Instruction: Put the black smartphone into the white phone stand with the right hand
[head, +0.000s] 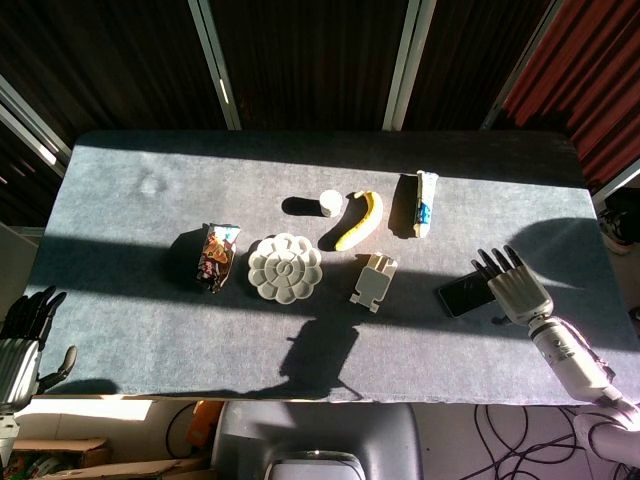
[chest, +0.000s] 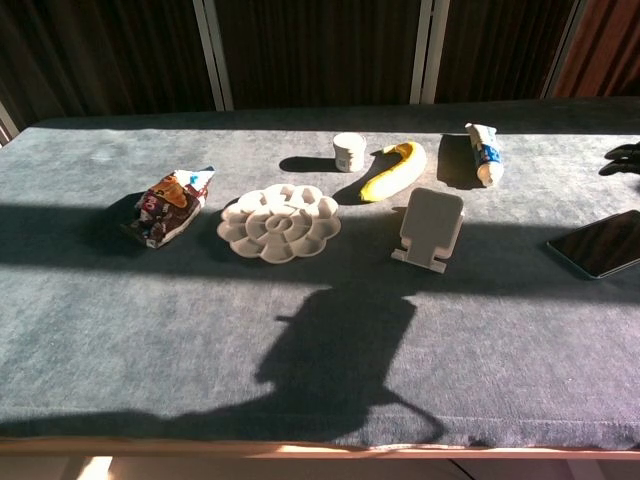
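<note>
**What lies before my chest**

The black smartphone (chest: 600, 245) lies flat at the far right of the grey worktop (chest: 150, 330), partly cut off by the edge; the white phone stand (chest: 432, 229) stands upright, well apart to its left; beyond it lie a banana (chest: 394, 171), a small white jar (chest: 349, 152) and a tube (chest: 484, 153); a flower-shaped palette (chest: 279, 222) and a snack packet (chest: 167, 205) lie further left; dark tips of my fingers (chest: 622, 153) show at the right edge.
</note>
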